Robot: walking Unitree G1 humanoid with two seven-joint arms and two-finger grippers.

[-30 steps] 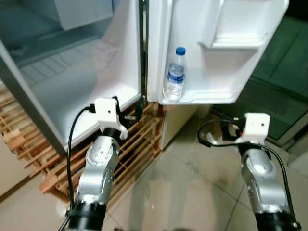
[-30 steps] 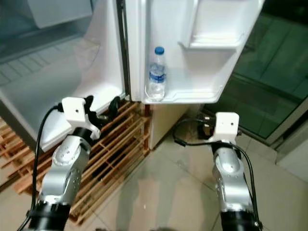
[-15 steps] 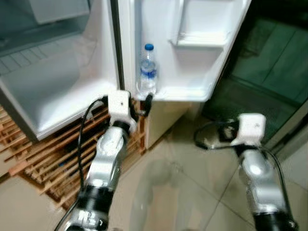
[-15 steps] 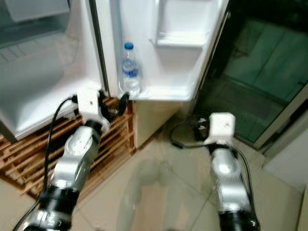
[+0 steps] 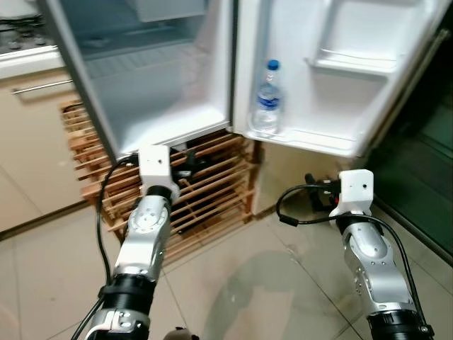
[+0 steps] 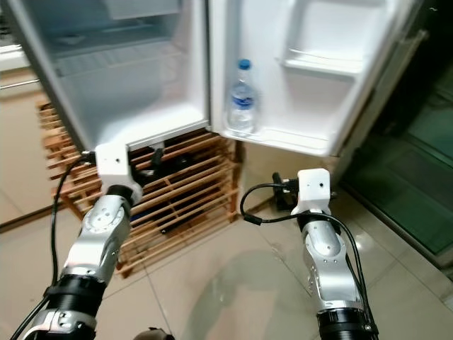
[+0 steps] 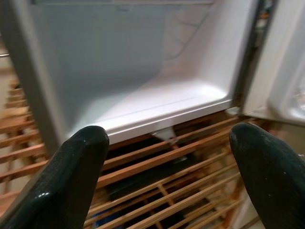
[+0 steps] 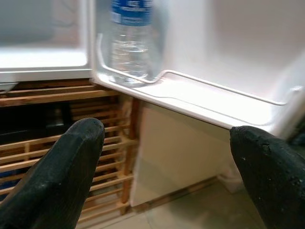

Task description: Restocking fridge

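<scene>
The fridge [image 5: 163, 92] stands open, its white inner floor bare. A clear water bottle with a blue cap [image 5: 267, 99] stands upright on the lowest shelf of the open door [image 5: 333, 134]. My left gripper [image 7: 169, 136] is open and holds nothing; it sits low before the fridge's bottom edge [image 7: 157, 112]. My right gripper [image 8: 167, 131] is also open, below and short of the door shelf, with the water bottle [image 8: 131, 43] ahead of it. Both arms are held forward at about the same height, the left gripper [image 5: 185, 159] and the right gripper [image 5: 320, 195].
A wooden slatted rack [image 5: 205, 202] carries the fridge. A beige cabinet [image 5: 35, 142] with a countertop stands to the left. A cream panel [image 5: 290, 170] is under the door. Dark glass [image 5: 425, 184] is at the right. Tiled floor [image 5: 241, 283] lies in front.
The whole picture has swung and drawn back, so the camera moved; the cabinet at the left has come into view. Both grippers stay open and hold nothing.
</scene>
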